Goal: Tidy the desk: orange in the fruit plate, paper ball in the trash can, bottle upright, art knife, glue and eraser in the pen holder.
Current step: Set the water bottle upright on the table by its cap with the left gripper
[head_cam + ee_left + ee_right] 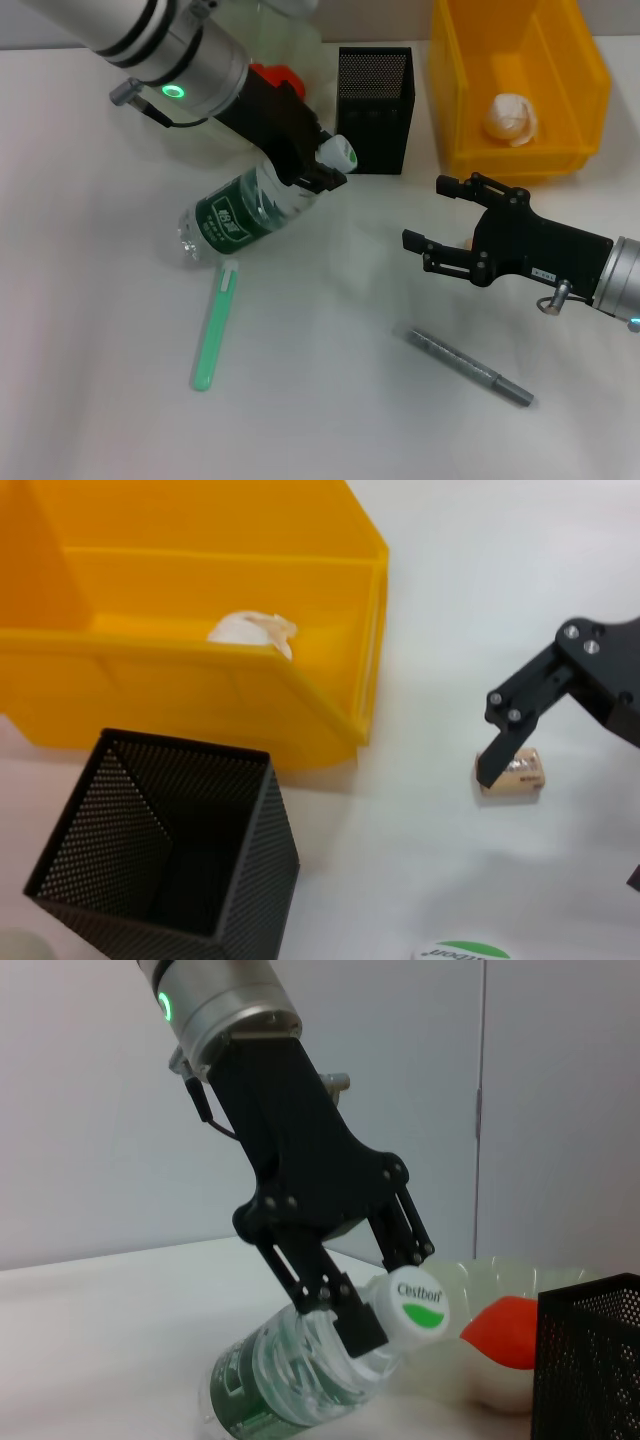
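Note:
My left gripper (316, 170) is shut on the neck of the clear green-labelled bottle (238, 216), which is tilted with its base on the table and its white cap (338, 152) raised. The right wrist view shows this grip on the bottle (290, 1385). The orange (505, 1330) lies in the pale fruit plate (470, 1278) behind. My right gripper (425, 212) hangs open just over the small tan eraser (515, 775). The green art knife (214, 325) and the grey glue stick (470, 367) lie flat on the table. The paper ball (511, 118) sits in the yellow trash can (455, 110).
The black mesh pen holder (375, 95) stands upright between the bottle cap and the yellow bin, and its inside looks dark in the left wrist view. The table surface is white.

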`<action>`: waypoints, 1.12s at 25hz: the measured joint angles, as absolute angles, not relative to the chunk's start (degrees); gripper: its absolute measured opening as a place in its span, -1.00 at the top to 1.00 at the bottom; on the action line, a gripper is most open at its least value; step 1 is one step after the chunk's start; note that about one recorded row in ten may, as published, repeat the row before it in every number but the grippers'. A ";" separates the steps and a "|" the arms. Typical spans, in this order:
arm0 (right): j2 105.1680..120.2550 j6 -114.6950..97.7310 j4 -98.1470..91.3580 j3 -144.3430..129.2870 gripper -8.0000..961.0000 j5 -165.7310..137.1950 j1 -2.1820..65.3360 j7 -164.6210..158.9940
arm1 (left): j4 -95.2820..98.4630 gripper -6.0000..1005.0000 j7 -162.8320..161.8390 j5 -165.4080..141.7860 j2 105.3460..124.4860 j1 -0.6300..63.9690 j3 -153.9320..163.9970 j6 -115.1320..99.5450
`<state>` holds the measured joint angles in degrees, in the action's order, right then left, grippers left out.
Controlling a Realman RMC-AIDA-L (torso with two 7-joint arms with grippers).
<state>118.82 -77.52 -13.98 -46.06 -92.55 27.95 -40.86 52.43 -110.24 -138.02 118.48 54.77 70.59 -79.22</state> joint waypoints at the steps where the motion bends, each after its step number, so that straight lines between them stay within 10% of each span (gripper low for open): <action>1: 118.82 -77.52 -13.98 -46.06 -0.72 -92.55 27.95 -40.88 | 52.44 0.12 -110.06 -137.69 118.46 54.72 69.65 -79.55; 28: 118.83 -77.52 -14.26 -46.05 -0.73 -92.54 28.03 -41.03 | 53.94 0.13 -106.68 -132.24 118.06 51.25 60.57 -83.28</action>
